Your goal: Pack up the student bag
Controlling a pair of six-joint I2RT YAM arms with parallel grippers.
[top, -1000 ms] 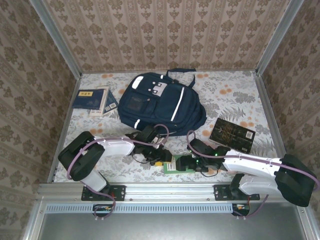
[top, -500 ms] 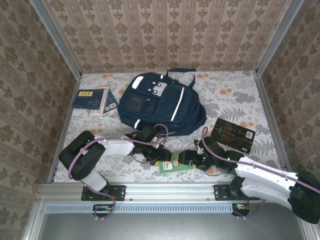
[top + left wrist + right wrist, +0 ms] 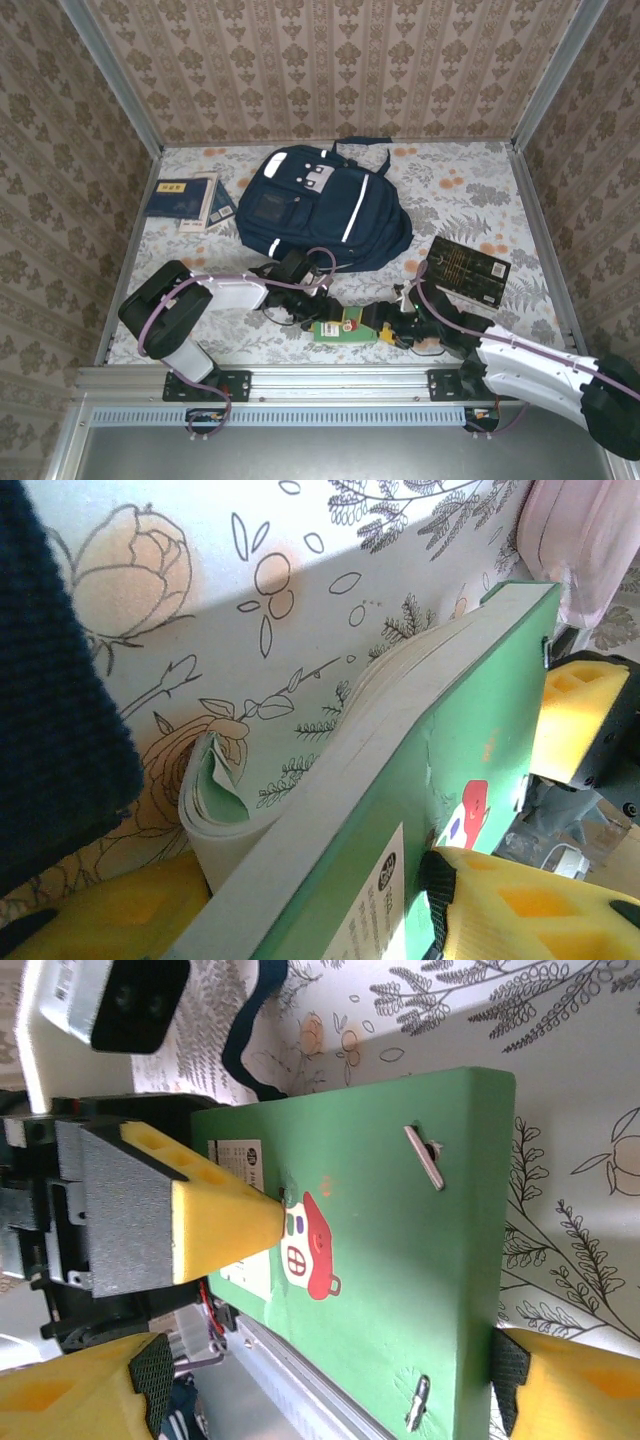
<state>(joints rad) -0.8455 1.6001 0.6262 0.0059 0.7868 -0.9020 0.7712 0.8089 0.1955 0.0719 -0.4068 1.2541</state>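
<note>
Green book (image 3: 336,328) is lying at the near edge of the bench (image 3: 470,190), between the two claws, with a red house picture on its cover. Black book (image 3: 464,270) is sitting to the right, just behind the right arm. Navy book with yellow label (image 3: 180,197) and a paler book (image 3: 214,201) are lying side by side at far left, well apart from both arms.

The left arm's wrist and its cable are sitting between the green book and the student bag (image 3: 325,210).

Left claw (image 3: 290,910) is pinching the green book (image 3: 420,780): one yellow pad (image 3: 500,905) is pressing on the cover, the other is sitting under the page side, and the pages are curling down at the corner.

Right claw (image 3: 330,1390) is standing spread around the green book (image 3: 400,1220) on its other end. One pad is sitting against the book's edge, the other is apart from it.

The student bag is lying flat mid-bench, front pocket up. Its near edge is just behind the left claw (image 3: 310,312) and further back from the right claw (image 3: 378,328). Neither claw is touching it.
</note>
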